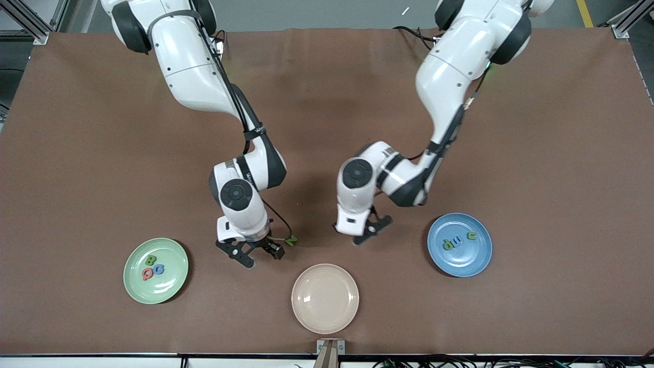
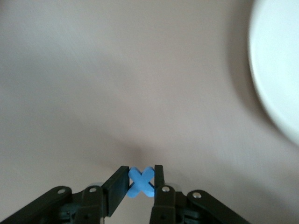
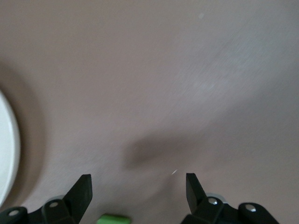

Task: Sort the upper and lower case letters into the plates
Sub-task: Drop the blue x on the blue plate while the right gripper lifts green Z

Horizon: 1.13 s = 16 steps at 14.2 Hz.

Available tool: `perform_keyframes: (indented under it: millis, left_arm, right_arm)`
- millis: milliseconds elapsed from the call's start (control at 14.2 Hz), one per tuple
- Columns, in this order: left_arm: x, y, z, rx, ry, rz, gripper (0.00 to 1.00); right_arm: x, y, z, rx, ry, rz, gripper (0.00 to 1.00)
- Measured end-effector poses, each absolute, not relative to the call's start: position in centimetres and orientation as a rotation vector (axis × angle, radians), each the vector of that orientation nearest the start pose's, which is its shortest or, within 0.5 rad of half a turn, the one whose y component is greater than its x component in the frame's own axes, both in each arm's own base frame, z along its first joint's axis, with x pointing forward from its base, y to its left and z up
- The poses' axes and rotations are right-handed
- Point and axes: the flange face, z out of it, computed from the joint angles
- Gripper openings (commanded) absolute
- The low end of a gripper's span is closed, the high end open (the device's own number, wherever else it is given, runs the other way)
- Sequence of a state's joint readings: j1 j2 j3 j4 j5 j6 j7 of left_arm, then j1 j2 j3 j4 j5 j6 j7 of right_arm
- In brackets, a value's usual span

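Observation:
My left gripper (image 1: 369,231) is low over the table between the beige plate and the blue plate (image 1: 467,263). In the left wrist view it (image 2: 141,175) is shut on a small blue letter x (image 2: 141,181). The blue plate holds the letters d (image 1: 448,245), u (image 1: 458,242) and c (image 1: 471,236). My right gripper (image 1: 255,254) stands open near the table, with nothing between its fingers (image 3: 138,184). A green letter (image 1: 291,240) lies on the table right beside it, also at the edge of the right wrist view (image 3: 113,218). The pale green plate (image 1: 163,289) holds B (image 1: 150,260), G (image 1: 159,269) and Q (image 1: 147,275).
A cream-beige plate (image 1: 325,298) with nothing in it sits between the two grippers, nearer to the front camera. Each wrist view catches the rim of a pale plate (image 2: 275,70) (image 3: 7,149). Brown cloth covers the table.

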<state>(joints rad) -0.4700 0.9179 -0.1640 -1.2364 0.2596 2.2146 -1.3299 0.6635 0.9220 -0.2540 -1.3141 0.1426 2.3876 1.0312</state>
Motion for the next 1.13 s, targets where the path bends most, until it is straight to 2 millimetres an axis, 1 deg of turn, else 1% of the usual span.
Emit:
perform_keyframes:
  millis: [70, 141, 282, 352, 423, 493, 563, 634, 704, 775, 845, 915, 986, 1056, 1127]
  left_arm:
    - [65.4, -38.4, 23.3, -2.978, -0.953, -0.162, 0.02]
    - [66.4, -35.2, 24.1, -2.955, -0.926, -0.134, 0.02]
    - [67.4, -29.3, 25.1, -2.927, -0.856, -0.080, 0.02]
    - [67.6, -26.3, 25.2, -2.920, -0.816, -0.051, 0.03]
    - [67.7, -23.7, 25.0, -2.913, -0.787, -0.023, 0.04]
    - [67.6, -21.4, 24.5, -2.905, -0.771, 0.006, 0.08]
    - [67.5, -19.4, 23.8, -2.894, -0.770, 0.035, 0.14]
    - [67.4, -18.0, 23.2, -2.883, -0.778, 0.060, 0.23]
    - [67.3, -16.8, 22.5, -2.871, -0.793, 0.081, 0.49]
    - [67.1, -16.0, 22.0, -2.862, -0.804, 0.098, 0.82]
    - [67.0, -15.6, 21.7, -2.857, -0.810, 0.108, 0.99]
    - [67.0, -15.4, 21.8, -2.856, -0.812, 0.107, 1.00]
    - [67.0, -15.6, 22.3, -2.861, -0.805, 0.100, 1.00]
    - [67.1, -15.9, 23.4, -2.869, -0.778, 0.094, 1.00]
    - [67.1, -16.2, 25.3, -2.878, -0.736, 0.090, 1.00]
  right_arm:
    - [67.3, 35.7, 20.6, -2.923, 0.927, -0.291, 0.89]
    - [66.9, 36.6, 20.3, -2.904, 0.949, -0.270, 0.89]
    - [66.2, 37.8, 19.8, -2.875, 0.994, -0.236, 0.89]
    - [66.0, 38.1, 19.5, -2.868, 1.010, -0.224, 0.89]
    - [65.8, 38.3, 19.2, -2.864, 1.024, -0.216, 0.84]
    - [65.7, 38.4, 18.9, -2.864, 1.030, -0.209, 0.79]
    - [65.6, 38.4, 18.6, -2.866, 1.032, -0.205, 0.73]
    - [65.5, 38.5, 18.4, -2.866, 1.035, -0.201, 0.67]
    - [65.5, 38.5, 18.2, -2.868, 1.036, -0.198, 0.59]
    - [65.4, 38.5, 18.0, -2.869, 1.037, -0.196, 0.52]
    - [65.4, 38.5, 17.9, -2.871, 1.038, -0.195, 0.43]
    - [65.5, 38.5, 18.0, -2.870, 1.040, -0.195, 0.34]
    - [65.5, 38.6, 18.1, -2.868, 1.040, -0.196, 0.23]
    - [65.5, 38.6, 18.1, -2.868, 1.040, -0.196, 0.14]
    - [65.6, 38.6, 18.3, -2.865, 1.040, -0.200, 0.08]
